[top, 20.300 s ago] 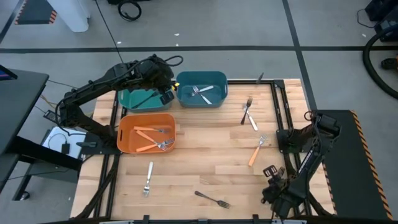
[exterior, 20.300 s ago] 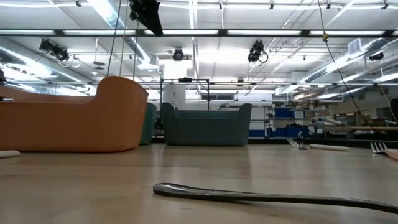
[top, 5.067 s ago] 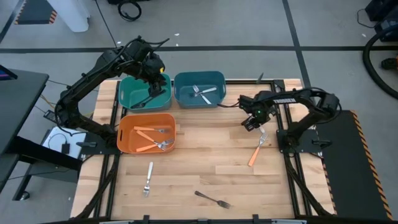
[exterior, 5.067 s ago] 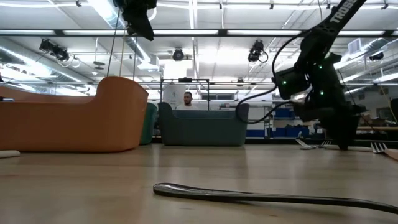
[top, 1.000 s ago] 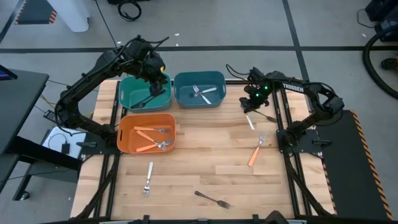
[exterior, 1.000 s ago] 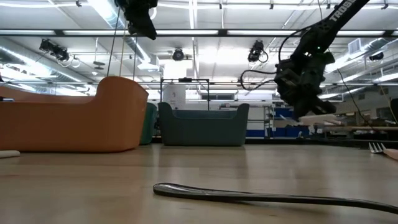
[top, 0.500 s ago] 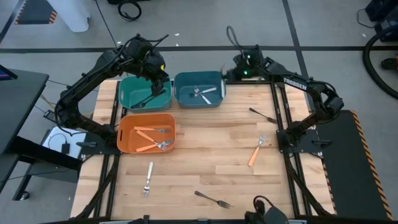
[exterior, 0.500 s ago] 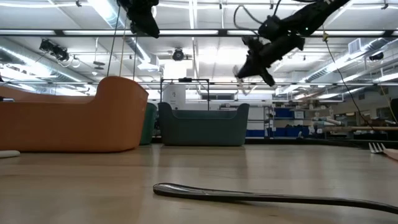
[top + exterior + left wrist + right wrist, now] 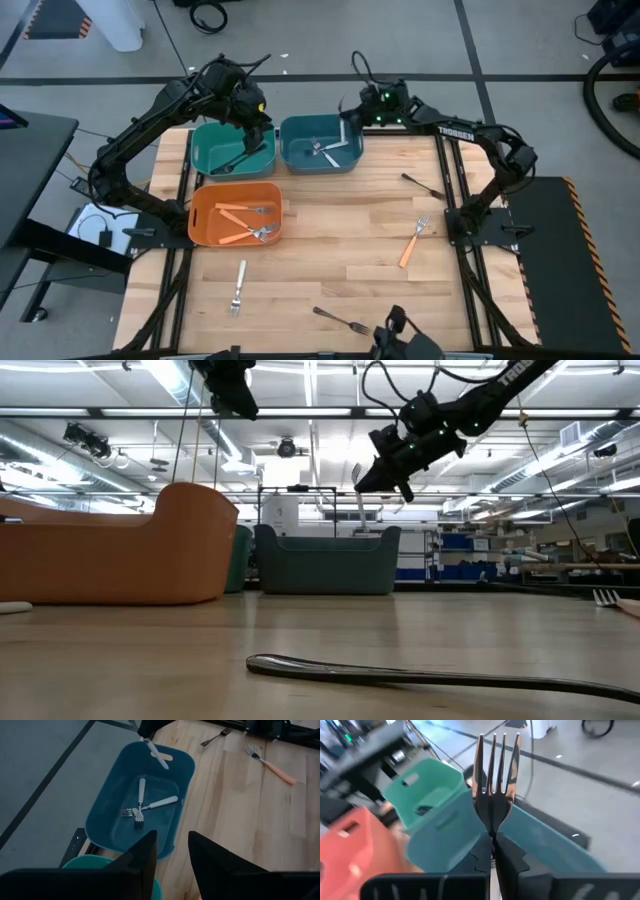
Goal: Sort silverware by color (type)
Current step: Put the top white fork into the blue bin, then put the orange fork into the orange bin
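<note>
Right end effector (image 9: pixel 347 117): we see it clenched on a silver fork (image 9: pixel 495 790), held above the blue bin (image 9: pixel 322 160)
Fork axis: tines point ahead of the fingers; the bin's floor lies straight below, so we judge a release next
Left end effector (image 9: pixel 256 128): released, over the teal bin (image 9: pixel 205 160)
Bench (image 9: pixel 340 260): four forks loose

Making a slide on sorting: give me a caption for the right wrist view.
Right gripper holds a silver fork upright above the blue bin.
</note>
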Robot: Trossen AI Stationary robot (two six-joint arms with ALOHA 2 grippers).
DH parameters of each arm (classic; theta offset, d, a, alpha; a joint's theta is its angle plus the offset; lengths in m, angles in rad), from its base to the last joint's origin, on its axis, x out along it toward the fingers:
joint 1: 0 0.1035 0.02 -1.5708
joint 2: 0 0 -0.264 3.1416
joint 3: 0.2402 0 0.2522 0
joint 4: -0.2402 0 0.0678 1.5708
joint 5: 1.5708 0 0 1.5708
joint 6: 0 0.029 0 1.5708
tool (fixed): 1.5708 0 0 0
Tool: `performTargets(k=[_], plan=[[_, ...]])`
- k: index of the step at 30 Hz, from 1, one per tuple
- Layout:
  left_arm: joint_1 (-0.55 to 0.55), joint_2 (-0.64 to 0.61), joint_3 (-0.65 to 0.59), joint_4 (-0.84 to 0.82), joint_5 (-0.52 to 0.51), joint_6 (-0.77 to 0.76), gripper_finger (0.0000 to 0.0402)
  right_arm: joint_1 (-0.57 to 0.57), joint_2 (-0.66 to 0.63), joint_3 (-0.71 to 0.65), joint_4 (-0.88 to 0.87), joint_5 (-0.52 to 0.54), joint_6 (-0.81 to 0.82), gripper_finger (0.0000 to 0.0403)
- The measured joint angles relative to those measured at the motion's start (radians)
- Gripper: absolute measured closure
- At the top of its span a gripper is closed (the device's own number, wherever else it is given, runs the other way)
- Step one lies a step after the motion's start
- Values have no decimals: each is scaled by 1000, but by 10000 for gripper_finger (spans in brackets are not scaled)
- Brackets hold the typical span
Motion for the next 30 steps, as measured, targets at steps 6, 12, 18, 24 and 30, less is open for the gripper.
performTargets(k=[6, 12, 18, 24, 30], plan=[[0, 0, 0, 7, 0, 0, 280, 36, 4, 0, -5, 63, -172, 346], [0, 0, 0, 16, 0, 0, 280, 52, 29, 0, -6, 59, -159, 315], [0, 0, 0, 16, 0, 0, 280, 52, 5, 0, -8, 57, -119, 308], [0, 0, 0, 16, 0, 0, 280, 38, -132, 0, -221, 77, -126, 308], [0, 0, 0, 15, 0, 1, 280, 39, -285, 0, -638, 207, -151, 307]])
